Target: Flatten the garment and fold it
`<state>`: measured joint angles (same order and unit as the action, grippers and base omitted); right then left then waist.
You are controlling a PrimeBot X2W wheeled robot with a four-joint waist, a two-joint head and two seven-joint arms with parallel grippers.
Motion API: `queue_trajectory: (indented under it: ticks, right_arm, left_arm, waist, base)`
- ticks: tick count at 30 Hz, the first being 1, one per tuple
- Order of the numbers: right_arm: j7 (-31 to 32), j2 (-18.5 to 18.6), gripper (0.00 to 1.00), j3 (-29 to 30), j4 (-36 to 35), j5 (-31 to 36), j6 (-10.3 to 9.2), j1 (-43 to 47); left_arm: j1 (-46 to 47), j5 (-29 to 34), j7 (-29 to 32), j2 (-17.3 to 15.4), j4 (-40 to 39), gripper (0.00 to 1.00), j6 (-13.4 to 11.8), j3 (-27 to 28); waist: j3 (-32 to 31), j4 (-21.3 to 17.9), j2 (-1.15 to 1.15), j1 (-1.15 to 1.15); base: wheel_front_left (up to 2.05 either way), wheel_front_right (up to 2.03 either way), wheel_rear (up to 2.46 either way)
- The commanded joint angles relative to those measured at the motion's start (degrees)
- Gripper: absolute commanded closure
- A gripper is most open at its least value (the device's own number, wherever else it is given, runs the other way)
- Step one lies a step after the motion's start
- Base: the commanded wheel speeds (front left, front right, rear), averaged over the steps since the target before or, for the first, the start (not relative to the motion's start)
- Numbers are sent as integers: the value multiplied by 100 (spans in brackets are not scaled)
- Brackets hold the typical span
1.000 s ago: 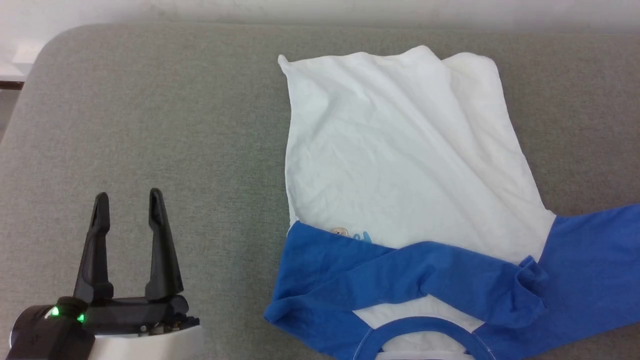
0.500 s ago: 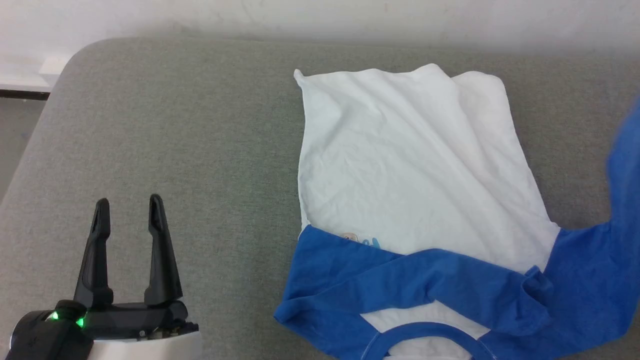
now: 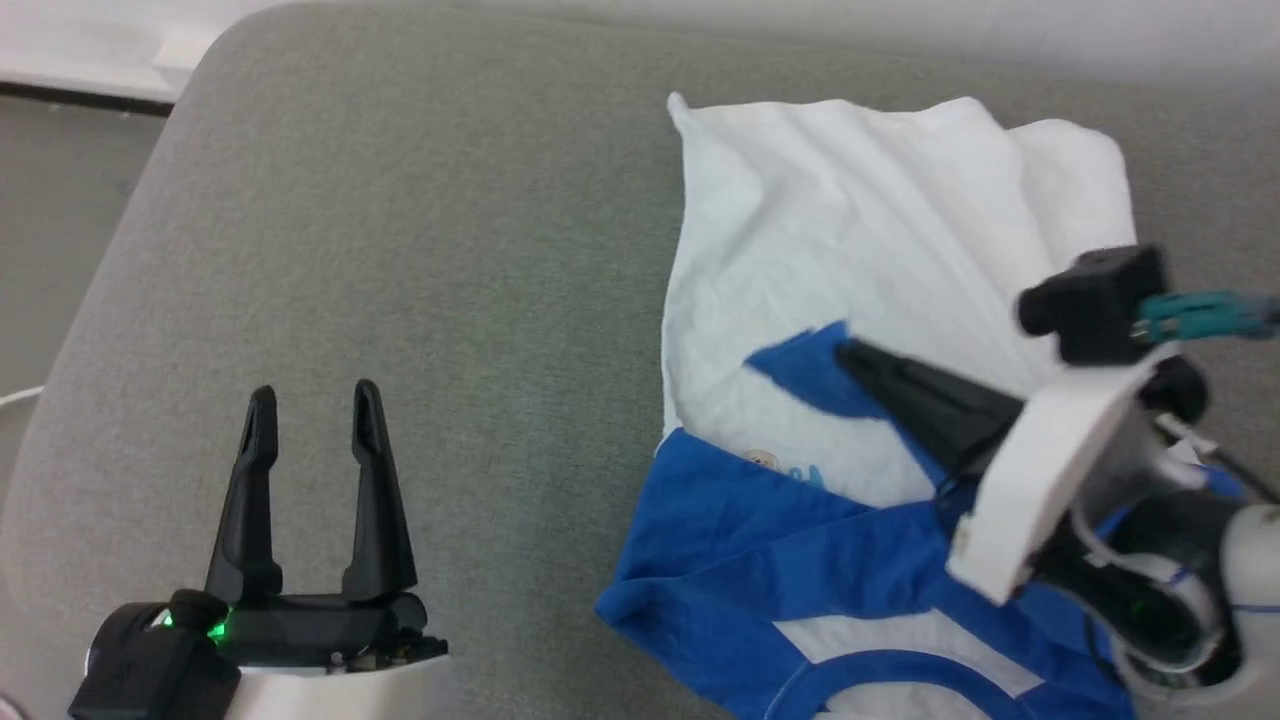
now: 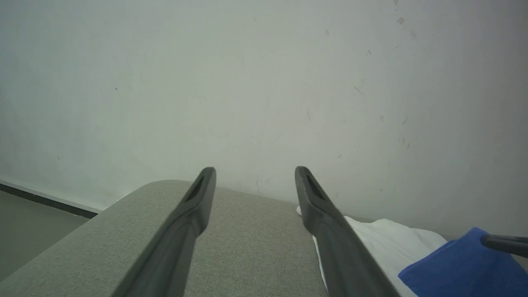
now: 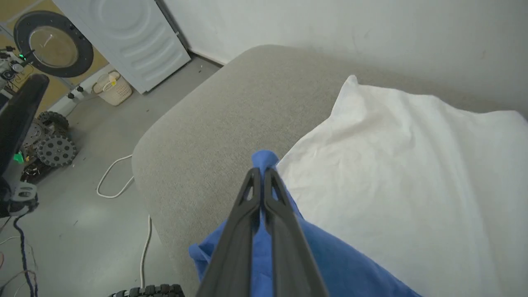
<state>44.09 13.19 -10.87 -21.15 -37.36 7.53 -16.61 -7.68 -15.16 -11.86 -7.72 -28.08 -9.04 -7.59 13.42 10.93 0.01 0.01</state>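
Observation:
The garment (image 3: pixel 860 250), a white T-shirt with blue sleeves and neck trim, lies wrinkled on the grey padded table (image 3: pixel 450 250), collar toward me. My right gripper (image 3: pixel 850 352) is shut on the end of a blue sleeve (image 3: pixel 800 375), holding it over the white chest just above the small lettering. In the right wrist view the closed right gripper (image 5: pixel 260 171) pinches the sleeve (image 5: pixel 264 159) beside the white body (image 5: pixel 392 165). My left gripper (image 3: pixel 312 392) is open at the lower left, well clear of the cloth; the left wrist view shows its gap (image 4: pixel 253 171) holding nothing.
The table's rounded left edge (image 3: pixel 110 280) drops to the floor. In the right wrist view a washing machine (image 5: pixel 123 37), a small basket (image 5: pixel 111 86), a white cable (image 5: pixel 119 181) and a wheeled base (image 5: pixel 53 144) stand on the floor beyond it. A wall runs behind the table.
The head camera has shifted. My right gripper has come into view from the right, carrying the blue sleeve leftward over the white body. The left gripper stays open in place.

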Motion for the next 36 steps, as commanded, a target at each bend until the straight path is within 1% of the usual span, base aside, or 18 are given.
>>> queue_trajectory:
  ticks: [1,6,7,13,17,21,22,23,24,25,28,31,33,36]
  right_arm:
    - [-94,6,100,-277,198,53,-4,80]
    - [-317,-11,100,-991,896,186,-4,97]
    - [-317,-11,100,-991,896,186,-4,97]
    - [-851,-169,100,-1667,2082,631,-4,-95]
    - [-1288,-385,100,-1847,2969,913,-4,-263]
    - [-1655,-584,100,-1910,3618,1037,-4,-443]
    - [-1726,-621,86,-1939,3732,1050,-4,-486]
    - [-1783,-655,64,-1977,3815,1051,-4,-527]
    - [-1814,-688,17,-2032,3862,1025,-4,-563]
    - [-1803,-708,0,-2106,3874,972,-4,-598]
    - [-1606,-648,0,-2348,3695,720,-4,-708]
    - [-1374,-399,0,-2377,3226,425,-4,-795]
    - [-1294,-172,0,-2207,2822,279,-4,-805]
    - [-1309,136,0,-1613,2219,131,-4,-684]
  left_arm:
    - [107,-18,-58,37,61,0,41,-26]
    - [151,-53,-141,100,166,0,57,-84]
    - [151,-53,-141,100,166,0,57,-84]
    - [215,-81,-201,144,295,0,90,-144]
    - [268,-91,-219,158,365,0,109,-180]
    - [298,-97,-228,158,408,0,115,-191]
    - [295,-101,-229,154,416,0,114,-188]
    - [286,-107,-230,151,422,0,110,-180]
    - [272,-111,-231,146,425,0,104,-169]
    - [256,-115,-232,137,428,0,101,-160]
    - [219,-119,-224,103,419,0,91,-133]
    - [193,-106,-196,60,384,0,72,-103]
    - [169,-94,-168,27,345,0,57,-83]
    - [149,-80,-122,-13,290,0,47,-76]
  waist:
    - [194,245,-1,-1]
    - [279,428,-1,-1]
    - [279,428,-1,-1]
    - [292,565,-1,-1]
    - [270,622,-1,-1]
    - [246,621,-1,-1]
    - [235,602,-1,-1]
    - [222,575,-1,-1]
    - [204,539,-1,-1]
    - [187,503,-1,-1]
    - [128,361,-1,-1]
    - [55,192,-1,-1]
    - [22,68,-1,-1]
    - [-20,-109,-1,-1]
  base:
    - [0,0,0]
    - [0,0,0]
    - [0,0,0]
    - [0,0,0]
    - [0,0,0]
    - [0,0,0]
    - [0,0,0]
    - [0,0,0]
    - [0,0,0]
    - [0,0,0]
    - [0,0,0]
    - [0,0,0]
    - [0,0,0]
    - [0,0,0]
